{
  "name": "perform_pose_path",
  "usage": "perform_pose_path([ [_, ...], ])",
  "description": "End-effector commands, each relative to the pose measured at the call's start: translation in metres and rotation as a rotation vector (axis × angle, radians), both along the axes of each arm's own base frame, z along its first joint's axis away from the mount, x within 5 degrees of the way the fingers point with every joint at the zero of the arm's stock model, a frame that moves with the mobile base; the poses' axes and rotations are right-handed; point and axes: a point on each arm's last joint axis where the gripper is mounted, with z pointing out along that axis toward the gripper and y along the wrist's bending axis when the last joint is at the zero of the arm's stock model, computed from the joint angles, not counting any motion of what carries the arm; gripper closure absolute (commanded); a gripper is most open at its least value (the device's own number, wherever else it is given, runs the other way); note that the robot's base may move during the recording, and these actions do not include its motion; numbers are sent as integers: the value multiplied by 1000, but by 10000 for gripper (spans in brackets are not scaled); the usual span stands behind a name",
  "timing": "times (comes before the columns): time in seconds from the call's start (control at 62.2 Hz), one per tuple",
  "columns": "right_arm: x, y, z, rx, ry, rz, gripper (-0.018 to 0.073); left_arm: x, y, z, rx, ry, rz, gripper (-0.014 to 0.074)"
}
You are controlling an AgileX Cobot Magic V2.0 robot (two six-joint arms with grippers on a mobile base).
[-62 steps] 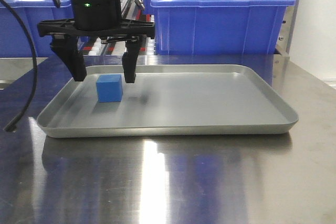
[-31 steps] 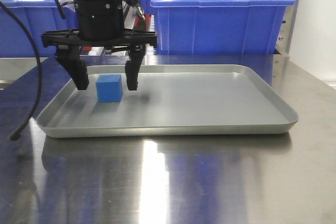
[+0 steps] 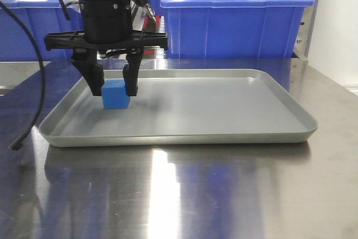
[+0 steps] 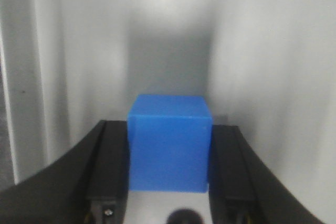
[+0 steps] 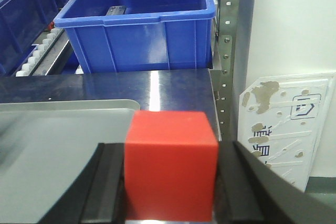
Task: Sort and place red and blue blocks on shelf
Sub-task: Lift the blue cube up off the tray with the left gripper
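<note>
The blue block (image 3: 116,94) rests at the left end of the grey tray (image 3: 224,121). My left gripper (image 3: 114,85) has come down over it and is shut on it, one black finger pressed to each side. From the left wrist view the blue block (image 4: 169,142) fills the gap between the two fingers (image 4: 107,166). My right gripper (image 5: 170,182) is shut on the red block (image 5: 170,163), held off to the right of the tray near the shelf upright (image 5: 226,51). The right arm is outside the front view.
Big blue bins (image 3: 235,18) stand in a row on the shelf behind the tray. The tray lies on a shiny steel tabletop (image 3: 179,194). A black cable (image 3: 33,88) hangs at the left. A white wall (image 5: 294,24) is to the right of the upright.
The left gripper's fingers stood apart on both sides of the blue block a second ago; they have since dropped slightly and shut on it. The block has not moved.
</note>
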Motion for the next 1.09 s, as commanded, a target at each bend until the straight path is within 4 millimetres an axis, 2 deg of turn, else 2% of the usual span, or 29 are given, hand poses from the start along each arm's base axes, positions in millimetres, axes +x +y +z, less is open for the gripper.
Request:
perform_pose_path([
  [0.0,0,0,17,8,-107,-4,508,-5,1,40,-60,-102,2,461],
  [0.273,0,0,17,8,-107,-4,508,-20,8,77,-127,-153,-13,462],
  [0.498,0,0,17,8,-107,-4,508,-36,11,107,-224,-175,-255,462],
  [0.627,0,0,17,8,-107,-4,508,-45,13,119,-249,-267,-382,462],
  [0.723,0,0,17,8,-107,-4,508,-50,16,119,-280,-360,-415,462],
  [0.852,0,0,17,8,-107,-4,508,-59,26,109,-321,-448,-377,462],
  [1.077,0,0,17,8,-107,-4,508,-82,60,99,-346,-622,-296,462],
])
